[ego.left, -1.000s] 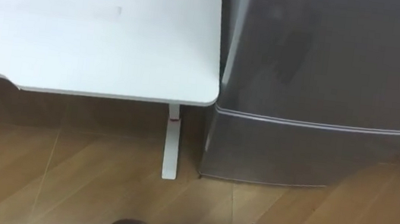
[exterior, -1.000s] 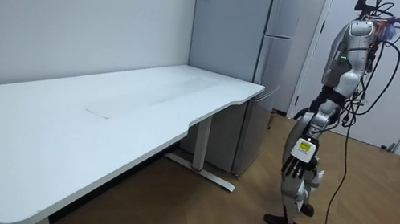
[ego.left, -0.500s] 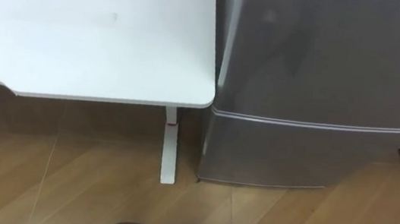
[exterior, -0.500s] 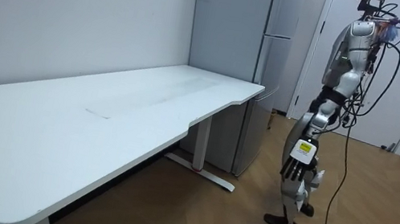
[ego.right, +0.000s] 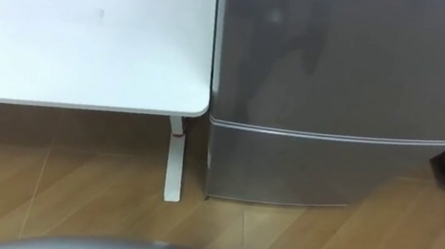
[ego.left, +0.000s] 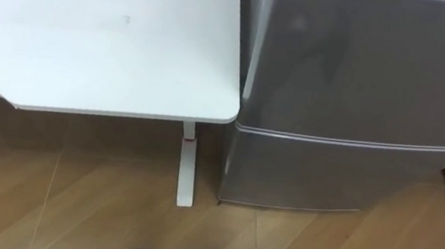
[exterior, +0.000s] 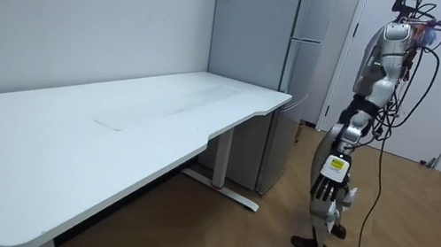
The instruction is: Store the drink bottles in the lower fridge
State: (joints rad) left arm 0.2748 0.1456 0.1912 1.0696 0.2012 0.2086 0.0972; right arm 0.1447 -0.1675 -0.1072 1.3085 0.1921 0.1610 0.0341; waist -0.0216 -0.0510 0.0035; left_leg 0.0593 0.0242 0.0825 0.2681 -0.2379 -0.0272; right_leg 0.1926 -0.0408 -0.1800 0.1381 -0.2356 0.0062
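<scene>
The robot is standing before the fridge (ego.left: 366, 66), beside the tabletop (ego.left: 98, 33). Its left hand (exterior: 328, 179) is hanging at its side, fingers loosely straight, holding nothing. The lower door (ego.left: 318, 175) is sitting shut. Where the drinks are, I cannot tell. The door is probably gripping stiffly on its seal, so hooking its top edge at the seam looks best.

You have the white tabletop (ego.left: 106, 34) just beside the fridge (ego.left: 362, 99), which stands on the wood floor (ego.left: 68, 208).

The silver fridge (ego.left: 363, 91) stands upright, its lower door (ego.left: 327, 176) closed.
</scene>
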